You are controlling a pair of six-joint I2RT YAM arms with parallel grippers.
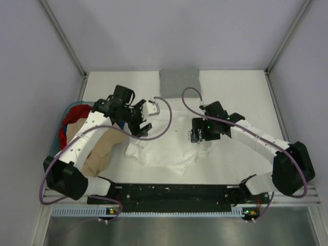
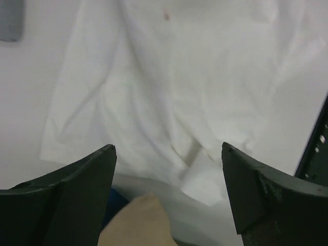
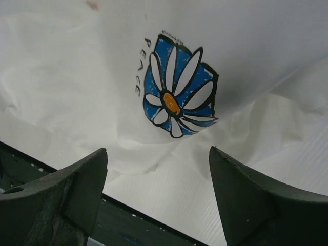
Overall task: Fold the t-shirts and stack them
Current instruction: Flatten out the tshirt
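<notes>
**Both jaws empty over the white tee**

My left jaws stand wide apart with nothing between them, hanging above the rumpled left side of the white t-shirt. My right jaws are just as wide and just as empty, above the shirt's blue daisy print. The shirt lies crumpled in the middle of the worktop. The grey t-shirt sits folded at the far edge, and a heap of other clothes lies off to the left. I judge the cloth light, limp and quick to sag. I would pinch a hem or shoulder seam at two corners, one layer only, and lift evenly.
</notes>
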